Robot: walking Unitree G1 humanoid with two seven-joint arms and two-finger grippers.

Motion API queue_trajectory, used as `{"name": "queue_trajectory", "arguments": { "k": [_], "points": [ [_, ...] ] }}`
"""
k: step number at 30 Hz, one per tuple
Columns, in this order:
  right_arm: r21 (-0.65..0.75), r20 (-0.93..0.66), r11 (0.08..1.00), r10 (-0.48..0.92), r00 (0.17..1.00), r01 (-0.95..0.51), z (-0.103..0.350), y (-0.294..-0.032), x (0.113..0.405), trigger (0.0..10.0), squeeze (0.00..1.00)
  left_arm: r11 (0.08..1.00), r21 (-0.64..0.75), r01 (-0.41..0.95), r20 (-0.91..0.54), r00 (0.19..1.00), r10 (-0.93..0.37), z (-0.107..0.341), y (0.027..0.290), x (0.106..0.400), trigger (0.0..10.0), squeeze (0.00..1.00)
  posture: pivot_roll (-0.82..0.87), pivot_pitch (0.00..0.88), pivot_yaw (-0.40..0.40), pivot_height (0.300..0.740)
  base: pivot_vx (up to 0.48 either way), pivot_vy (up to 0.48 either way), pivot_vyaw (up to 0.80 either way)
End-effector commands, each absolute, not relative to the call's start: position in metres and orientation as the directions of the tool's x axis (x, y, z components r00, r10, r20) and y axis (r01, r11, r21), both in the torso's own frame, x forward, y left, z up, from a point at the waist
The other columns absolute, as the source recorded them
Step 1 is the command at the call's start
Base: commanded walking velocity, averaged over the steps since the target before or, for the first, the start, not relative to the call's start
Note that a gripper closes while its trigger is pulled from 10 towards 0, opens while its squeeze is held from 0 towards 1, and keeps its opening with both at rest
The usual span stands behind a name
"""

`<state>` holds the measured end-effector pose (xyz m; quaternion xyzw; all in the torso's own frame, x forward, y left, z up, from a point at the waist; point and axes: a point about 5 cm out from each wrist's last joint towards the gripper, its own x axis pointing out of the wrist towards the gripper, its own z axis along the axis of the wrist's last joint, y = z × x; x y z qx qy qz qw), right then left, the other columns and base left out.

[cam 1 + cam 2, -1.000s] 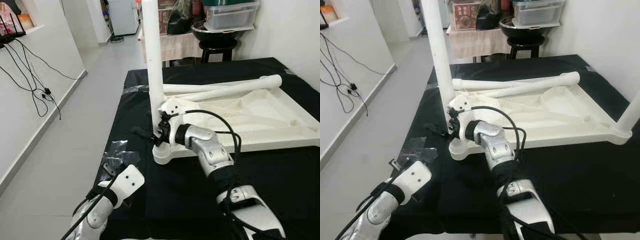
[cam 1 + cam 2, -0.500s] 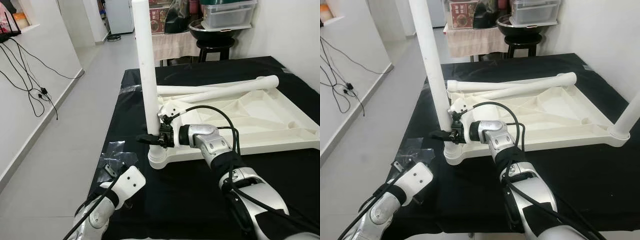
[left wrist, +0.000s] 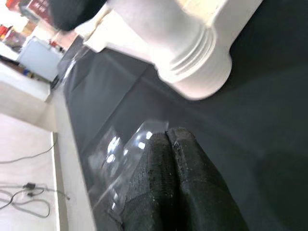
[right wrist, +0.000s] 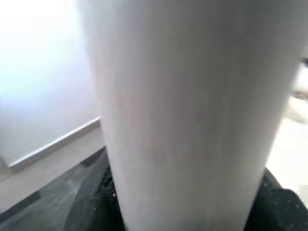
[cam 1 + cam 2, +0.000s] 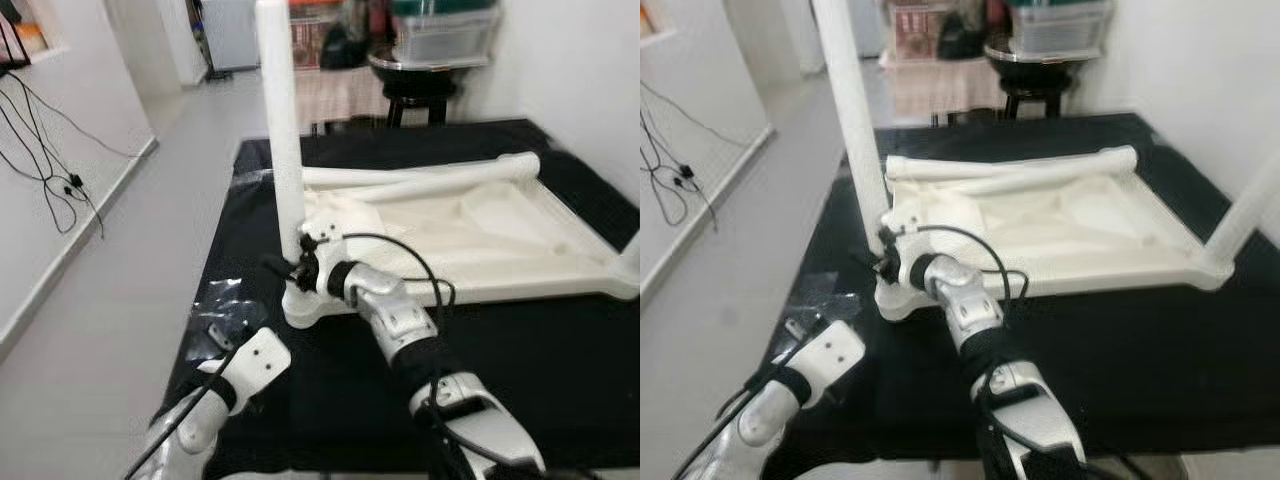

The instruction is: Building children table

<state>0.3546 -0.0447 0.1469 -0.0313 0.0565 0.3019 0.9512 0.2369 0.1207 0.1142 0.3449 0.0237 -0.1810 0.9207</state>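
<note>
Compared with half a second ago, the whole scene has shifted a little and is more blurred, so the camera has moved; the right arm is now bent more steeply toward the near left corner, but its gripper remains at the same leg. The black table (image 5: 560, 340) carries the white tabletop (image 5: 480, 235), which lies upside down with its long side running left to right. At its near left corner, the upright leg (image 5: 277, 120) stands in the corner socket (image 5: 305, 308), with its long axis vertical and its free end pointing up. A second leg (image 5: 1240, 215) rises from the near right corner, leaning slightly in the picture. Two loose legs (image 5: 430, 180) lie flat along the far edge of the tabletop, their long axes going left to right. The right gripper (image 5: 293, 272) is low on the upright leg, just above the socket, and its fingers are pinching the leg from both sides. The left gripper (image 3: 168, 192) hovers near the left edge of the table, beside a clear plastic bag (image 5: 232, 305), with its fingers pressed together on nothing.
</note>
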Motion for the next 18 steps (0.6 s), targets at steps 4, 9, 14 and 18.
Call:
{"name": "queue_trajectory", "arguments": {
  "k": [4, 9, 14, 18],
  "points": [
    [-0.016, -0.19, 0.902, 0.42, 0.887, -0.431, 0.125, -0.052, 0.343, 0.0, 0.0, 0.694, 0.632, 0.345, -0.176, 0.936, -0.304, 0.113, 0.125, 0.236, 10.0, 0.0, -0.11, 0.001, 0.049, 0.74, 0.0, 0.0, 0.0],
    [-0.054, -0.196, 0.897, 0.422, 0.885, -0.439, 0.127, -0.055, 0.352, 10.0, 0.0, 0.694, 0.632, 0.345, -0.178, 0.936, -0.303, 0.112, 0.125, 0.236, 10.0, 0.0, -0.1, 0.0, 0.042, 0.74, 0.0, 0.0, 0.0],
    [0.041, -0.144, 0.817, 0.574, 0.806, -0.575, 0.149, -0.046, 0.362, 10.0, 1.0, 0.692, 0.635, 0.343, -0.179, 0.937, -0.3, 0.111, 0.124, 0.236, 10.0, 0.0, -0.1, 0.0, 0.044, 0.74, 0.0, 0.0, 0.0],
    [0.045, -0.08, 0.672, 0.74, 0.668, -0.739, 0.166, -0.04, 0.364, 10.0, 1.0, 0.692, 0.635, 0.343, -0.18, 0.937, -0.3, 0.11, 0.124, 0.236, 10.0, 0.0, -0.1, 0.0, 0.047, 0.74, 0.0, 0.0, 0.0]
  ]
}}
